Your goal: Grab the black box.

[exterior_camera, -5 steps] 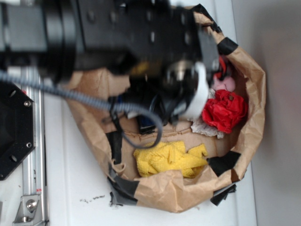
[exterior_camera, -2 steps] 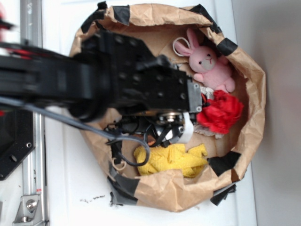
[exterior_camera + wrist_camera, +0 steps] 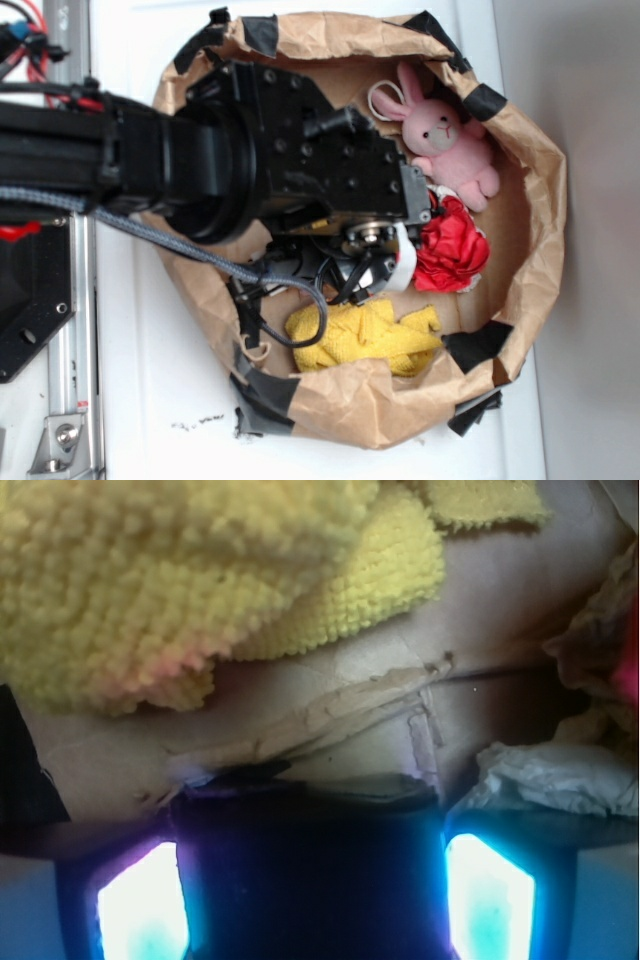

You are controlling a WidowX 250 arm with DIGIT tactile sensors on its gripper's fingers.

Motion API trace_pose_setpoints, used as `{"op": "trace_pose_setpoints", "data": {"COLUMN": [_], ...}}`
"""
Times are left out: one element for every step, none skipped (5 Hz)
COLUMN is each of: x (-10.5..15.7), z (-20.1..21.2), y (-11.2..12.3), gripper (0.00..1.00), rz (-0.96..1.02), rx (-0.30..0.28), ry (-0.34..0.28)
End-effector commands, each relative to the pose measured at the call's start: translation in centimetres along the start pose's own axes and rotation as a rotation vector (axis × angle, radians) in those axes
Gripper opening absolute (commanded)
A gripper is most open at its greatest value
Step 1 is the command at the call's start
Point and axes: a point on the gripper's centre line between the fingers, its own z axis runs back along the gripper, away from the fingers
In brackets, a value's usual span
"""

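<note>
The black box (image 3: 310, 880) fills the bottom middle of the wrist view, dark and glossy, lying on the brown paper floor of the bag. My gripper (image 3: 315, 845) is low over it, with the box filling the space between my two glowing fingers (image 3: 140, 910); the jaws stand wide apart, one on each side of it. In the exterior view my gripper (image 3: 378, 268) reaches down into the bag under the black arm, which hides the box.
The brown paper bag (image 3: 535, 250) has a taped rim. It holds a yellow towel (image 3: 365, 335), also at the top of the wrist view (image 3: 200, 570), a red cloth (image 3: 450, 250) and a pink bunny (image 3: 445, 140). A black hexagonal plate (image 3: 25, 300) sits at the left.
The arm has dropped from high above the bag, close to the camera, down into the bag, and has settled between the yellow towel and the red cloth.
</note>
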Motion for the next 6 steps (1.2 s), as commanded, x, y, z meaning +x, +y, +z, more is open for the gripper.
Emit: {"op": "trace_pose_setpoints", "data": {"x": [2.3, 2.4, 1.4, -0.2, -1.0, -1.0], "z": [2.1, 3.3, 8.2, 13.5, 16.5, 16.9], "y": [-3.0, -3.4, -2.5, -1.0, -0.1, 0.8], "gripper": [0.0, 0.0, 0.0, 0.0, 0.0, 0.0], "rz": [-0.079, -0.071, 0.047, 0.246, 0.362, 0.498], "rx": [0.027, 0.055, 0.178, 0.226, 0.207, 0.158], "ry": [-0.006, -0.011, -0.023, -0.067, -0.071, -0.03]}}
